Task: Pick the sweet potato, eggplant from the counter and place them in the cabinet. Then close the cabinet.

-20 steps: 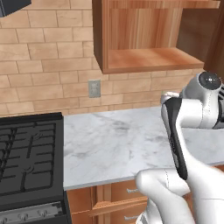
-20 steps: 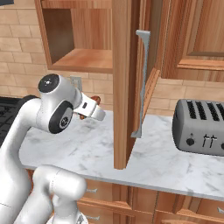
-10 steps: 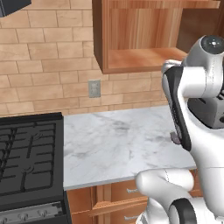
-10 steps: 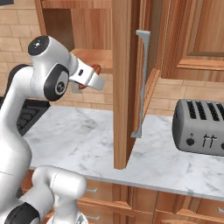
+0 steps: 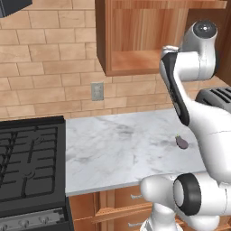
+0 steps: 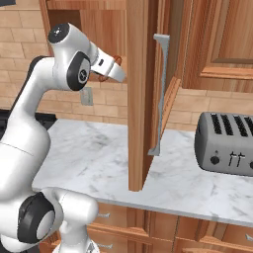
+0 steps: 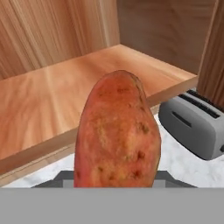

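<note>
So the gripper is up at the open cabinet, about level w/ the bottom shelf, and it's clamped on the sweet potato. In the hand view the potato stands big and upright in the middle, orange-red w/ brownish specks, and the wooden shelf floor spreads out behind and under it, so it's hanging just in front of the shelf edge, not resting on the wood afaict. In the right base view you only get a little orange-red bit of it poking out next to the white hand, right beside the edge of the open cabinet door. Door's swung out toward the cam, long thin metal bar handle running down it. The eggplant is on the counter, small dark purple lump lying on the marble close to the robot's white arm, well below the cabinet and apart from everything else. Toaster sits on the counter off to the right of the door, also visible bottom right in the hand view. Black stove butts up against the counter's left end, brick wall behind w/ an outlet under the cabinet.
</note>
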Available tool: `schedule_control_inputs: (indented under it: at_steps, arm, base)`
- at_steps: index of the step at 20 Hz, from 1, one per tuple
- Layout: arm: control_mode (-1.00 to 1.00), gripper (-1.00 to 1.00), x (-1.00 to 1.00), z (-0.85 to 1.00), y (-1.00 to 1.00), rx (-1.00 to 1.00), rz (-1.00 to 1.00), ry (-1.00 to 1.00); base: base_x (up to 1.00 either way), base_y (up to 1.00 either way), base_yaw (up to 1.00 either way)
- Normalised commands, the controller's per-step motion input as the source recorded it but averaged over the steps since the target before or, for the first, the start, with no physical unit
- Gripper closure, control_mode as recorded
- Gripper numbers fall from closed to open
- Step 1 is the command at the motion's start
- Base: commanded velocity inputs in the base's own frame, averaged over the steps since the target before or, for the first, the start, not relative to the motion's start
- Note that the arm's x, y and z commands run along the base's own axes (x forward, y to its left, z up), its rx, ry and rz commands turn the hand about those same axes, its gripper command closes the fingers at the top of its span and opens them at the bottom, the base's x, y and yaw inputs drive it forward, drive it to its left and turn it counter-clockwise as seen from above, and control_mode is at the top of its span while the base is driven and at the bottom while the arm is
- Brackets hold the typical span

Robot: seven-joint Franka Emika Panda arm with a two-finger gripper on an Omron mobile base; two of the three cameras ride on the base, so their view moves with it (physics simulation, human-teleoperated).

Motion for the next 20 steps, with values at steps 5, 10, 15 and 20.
schedule_control_inputs:
  at_steps: [5,10,15,20]
  arm:
    - [-1.0,1.0,0.75,-0.47,-0.14,-0.09,-0.06,-0.18]
    - [-1.0,1.0,0.52,0.05,-0.38,-0.01,-0.11,-0.02]
    - [-1.0,1.0,0.71,0.24,-0.47,0.0,-0.09,0.08]
    - [-1.0,1.0,0.72,0.15,-0.36,0.0,-0.07,0.16]
  base:
    - [0.0,0.0,0.0]
    - [0.0,0.0,0.0]
    - [0.0,0.0,0.0]
    - [0.0,0.0,0.0]
